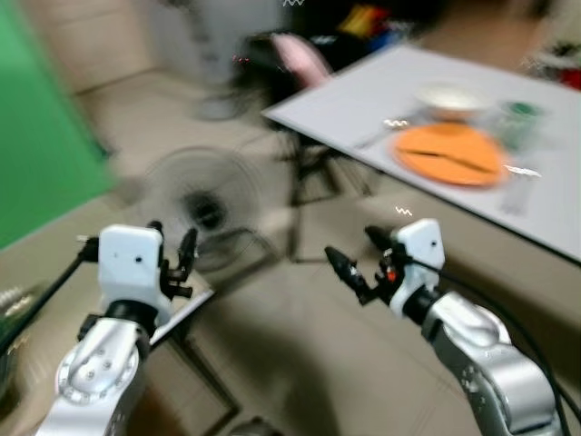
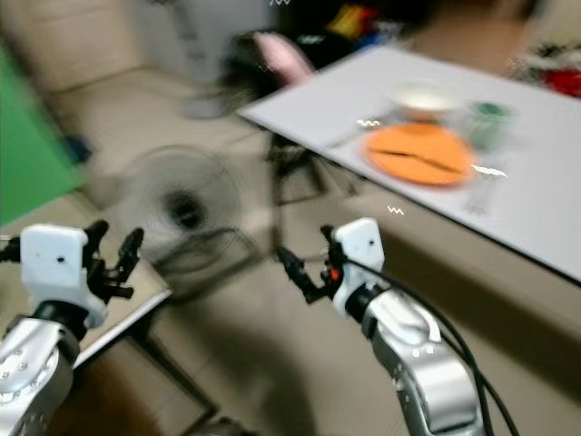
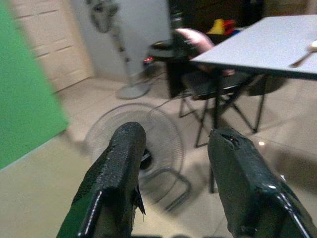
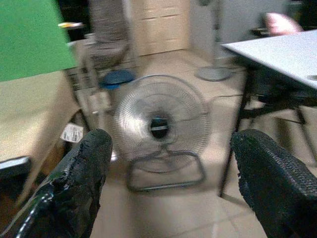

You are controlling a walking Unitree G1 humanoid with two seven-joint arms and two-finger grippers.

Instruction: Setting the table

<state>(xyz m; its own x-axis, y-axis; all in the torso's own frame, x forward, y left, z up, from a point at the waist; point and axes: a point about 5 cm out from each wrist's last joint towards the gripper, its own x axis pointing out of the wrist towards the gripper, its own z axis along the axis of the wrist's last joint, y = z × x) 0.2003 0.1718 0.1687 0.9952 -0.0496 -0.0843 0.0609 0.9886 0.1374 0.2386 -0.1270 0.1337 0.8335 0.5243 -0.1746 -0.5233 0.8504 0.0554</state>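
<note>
A white table [image 1: 545,195] stands ahead to the right. It carries an orange plate [image 1: 448,153] with a dark thin utensil lying across it. Behind the plate sit a white bowl [image 1: 451,98] and a green cup [image 1: 519,118]. A spoon [image 3: 304,52] lies near the table's edge. My left gripper [image 1: 172,236] is held up at the lower left, open, with nothing between its fingers [image 3: 119,168]. My right gripper [image 1: 354,250] is raised in the middle, short of the table, also open and empty, fingers [image 4: 79,168] wide apart. The picture is blurred.
A floor fan [image 1: 204,213] stands on the tiled floor between me and the table. A folding chair [image 1: 309,154] is tucked at the table's near corner, and a pink thing [image 1: 300,54] lies behind it. A green screen [image 1: 36,136] fills the left. A tan surface [image 1: 27,263] lies under my left arm.
</note>
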